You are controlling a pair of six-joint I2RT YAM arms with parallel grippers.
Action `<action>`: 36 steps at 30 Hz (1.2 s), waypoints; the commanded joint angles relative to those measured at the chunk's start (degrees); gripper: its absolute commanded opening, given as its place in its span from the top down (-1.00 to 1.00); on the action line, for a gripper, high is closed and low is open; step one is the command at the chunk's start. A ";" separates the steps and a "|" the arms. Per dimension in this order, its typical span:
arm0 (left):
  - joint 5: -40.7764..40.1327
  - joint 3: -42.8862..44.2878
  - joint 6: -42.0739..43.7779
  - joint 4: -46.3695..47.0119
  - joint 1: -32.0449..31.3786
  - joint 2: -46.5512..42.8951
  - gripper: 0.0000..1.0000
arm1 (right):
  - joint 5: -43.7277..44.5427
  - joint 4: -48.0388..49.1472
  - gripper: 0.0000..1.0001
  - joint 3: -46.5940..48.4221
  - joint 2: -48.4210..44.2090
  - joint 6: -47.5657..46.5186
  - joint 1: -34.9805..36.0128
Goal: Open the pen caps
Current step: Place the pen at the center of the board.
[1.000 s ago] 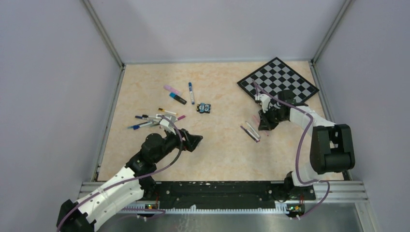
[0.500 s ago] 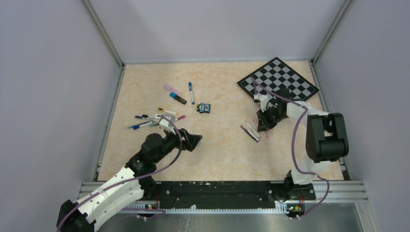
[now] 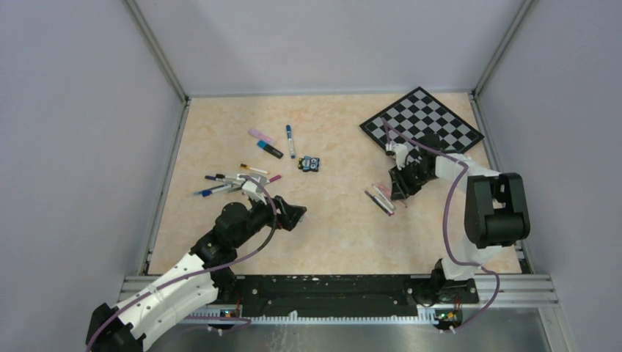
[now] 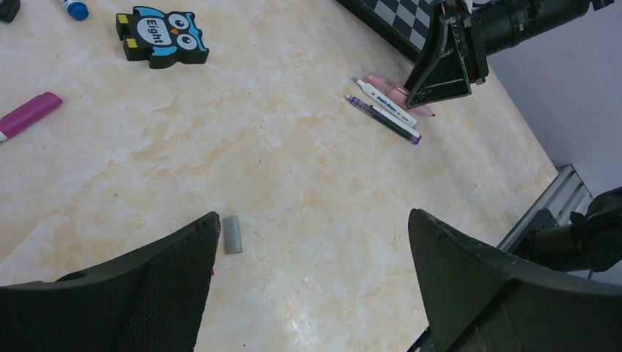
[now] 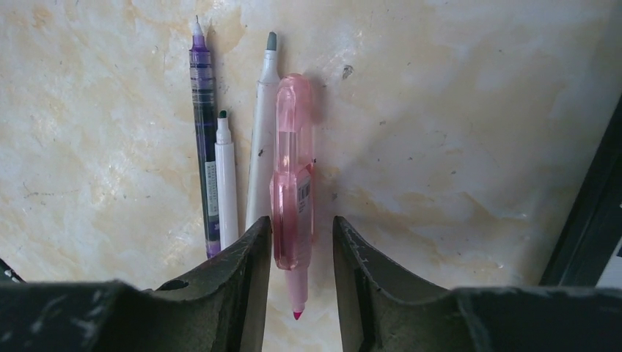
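Note:
Three uncapped pens lie side by side on the table: a purple one [image 5: 202, 139], a thin white one [image 5: 226, 183] and a white one with a grey tip [image 5: 260, 147]. Beside them lies a pink pen [image 5: 293, 191], bare tip showing. My right gripper [image 5: 301, 224] is low over them [image 3: 381, 198], jaws narrowly apart on either side of the pink pen, which rests on the table. My left gripper [image 4: 314, 220] is wide open and empty, well above the table. A grey cap [image 4: 232, 234] lies by its left finger. More pens lie in a cluster [image 3: 227, 183].
A chessboard [image 3: 422, 121] lies at the back right, close behind the right gripper. An owl toy block [image 3: 309, 164] sits mid-table. A pink marker [image 3: 260, 136], a black-blue marker [image 3: 270, 149] and a blue-capped pen [image 3: 290, 139] lie behind it. Metal rails edge the table.
The right arm's elbow has swung a little to the left, while its gripper stayed over the pens. The left arm has not moved.

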 commanded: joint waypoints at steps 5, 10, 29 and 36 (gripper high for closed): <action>-0.30 1.70 -0.34 0.88 0.17 -0.76 -0.97 | 2.10 2.75 0.28 0.89 -6.42 1.35 -1.38; -0.07 1.56 -0.82 1.15 0.17 -0.76 -0.97 | 4.65 4.24 0.30 0.32 -6.72 2.37 -1.65; 0.60 1.26 -1.79 1.76 0.18 -0.73 -0.97 | -2.07 1.23 0.16 1.02 -4.04 0.59 -1.57; 0.61 1.17 -1.80 1.94 0.12 -0.77 -0.98 | -1.61 0.04 0.16 1.49 -2.12 0.22 -0.83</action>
